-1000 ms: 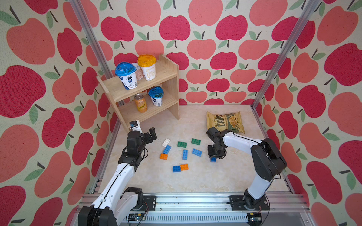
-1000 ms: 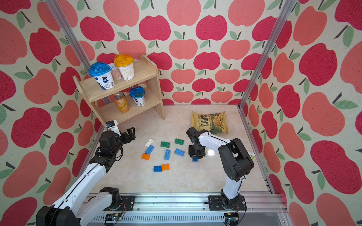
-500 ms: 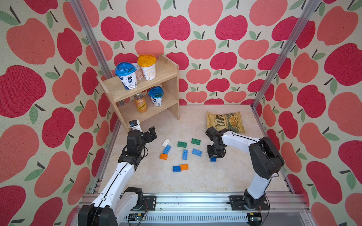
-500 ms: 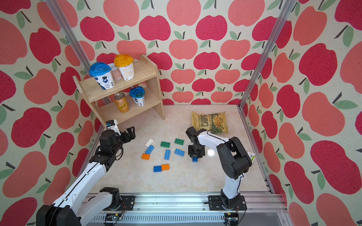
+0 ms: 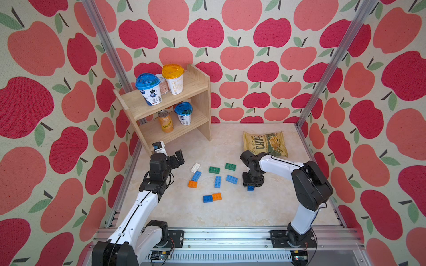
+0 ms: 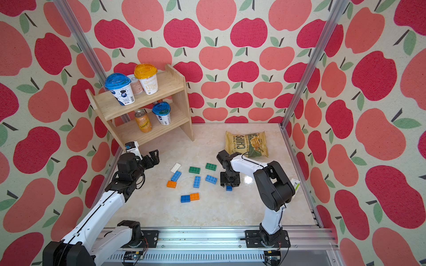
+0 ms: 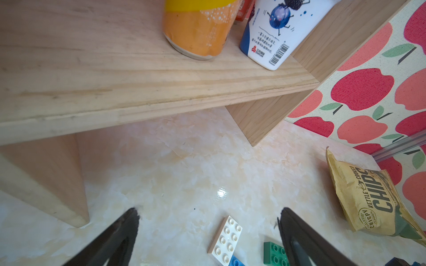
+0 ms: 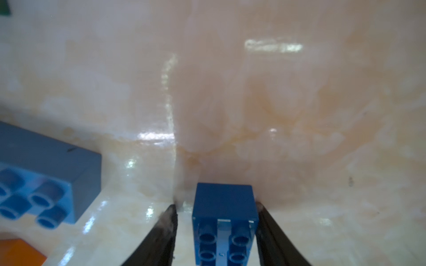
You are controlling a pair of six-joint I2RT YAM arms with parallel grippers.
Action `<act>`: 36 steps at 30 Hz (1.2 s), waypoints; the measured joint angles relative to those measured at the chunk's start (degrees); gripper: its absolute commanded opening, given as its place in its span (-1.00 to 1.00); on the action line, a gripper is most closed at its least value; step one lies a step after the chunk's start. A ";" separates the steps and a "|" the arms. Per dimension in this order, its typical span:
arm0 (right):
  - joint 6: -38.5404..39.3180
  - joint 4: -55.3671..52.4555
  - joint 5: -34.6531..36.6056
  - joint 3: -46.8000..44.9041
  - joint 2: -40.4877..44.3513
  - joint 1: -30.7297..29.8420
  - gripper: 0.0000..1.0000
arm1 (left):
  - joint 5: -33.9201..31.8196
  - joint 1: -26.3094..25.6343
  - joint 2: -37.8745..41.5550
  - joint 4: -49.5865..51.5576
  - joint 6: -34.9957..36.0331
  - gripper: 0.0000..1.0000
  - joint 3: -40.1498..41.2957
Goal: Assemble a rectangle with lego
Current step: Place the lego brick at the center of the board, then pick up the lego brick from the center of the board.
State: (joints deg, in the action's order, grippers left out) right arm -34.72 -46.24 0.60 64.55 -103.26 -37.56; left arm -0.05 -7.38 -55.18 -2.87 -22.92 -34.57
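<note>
Your right gripper (image 8: 215, 206) stands parted around the small blue 2x2 brick (image 8: 224, 200) on the marble tabletop (image 5: 230, 214), a gap showing at one finger (image 8: 166, 230); your left gripper (image 7: 208, 210) hangs spread wide and empty near the wooden shelf (image 7: 138, 92)

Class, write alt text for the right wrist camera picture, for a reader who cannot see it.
A small blue lego brick sits on the pale marbled table between the two black fingers of the right gripper, with a visible gap at one finger. To one side lie a larger light blue brick and an orange brick's corner, both blurred.
</note>
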 measured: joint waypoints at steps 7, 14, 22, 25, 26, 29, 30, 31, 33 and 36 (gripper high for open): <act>-0.42 -4.66 3.26 2.80 0.28 -2.91 0.44 | -0.13 0.02 0.09 1.68 -0.44 0.95 -1.62; -1.16 -8.98 6.43 8.83 4.76 -9.64 0.50 | -2.58 0.28 0.94 7.21 -3.80 0.95 -4.52; 5.57 -4.20 3.08 18.36 2.91 -23.54 0.62 | -7.65 0.76 2.73 17.25 -9.18 0.95 -10.93; 10.56 -2.86 1.81 22.58 -1.70 -26.86 0.61 | -9.70 1.22 3.19 21.33 -10.10 0.95 -14.38; 12.35 -2.73 1.49 24.06 -3.67 -27.76 0.61 | -10.40 1.33 3.43 22.38 -10.34 0.95 -15.30; 17.05 -2.75 0.94 27.10 -8.90 -29.38 0.61 | -12.48 1.97 5.20 25.18 -10.73 0.95 -17.09; 18.62 -2.91 0.87 27.93 -10.51 -29.79 0.61 | -13.00 2.32 6.10 25.94 -10.71 0.95 -17.35; 19.78 -3.15 0.98 28.59 -11.65 -30.23 0.61 | -13.33 2.62 6.86 26.58 -10.73 0.95 -17.49; 22.49 -4.07 1.44 30.32 -14.32 -31.08 0.61 | -14.05 3.58 8.90 27.45 -10.73 0.95 -17.53; 25.51 -5.44 2.34 32.48 -17.00 -32.17 0.59 | -14.51 4.66 10.86 27.98 -10.71 0.95 -17.53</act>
State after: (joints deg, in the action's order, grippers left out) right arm -9.21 -51.68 2.94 97.03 -120.27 -69.73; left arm -14.57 -2.72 -44.31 25.10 -33.63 -52.10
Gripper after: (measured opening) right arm 0.800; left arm 0.976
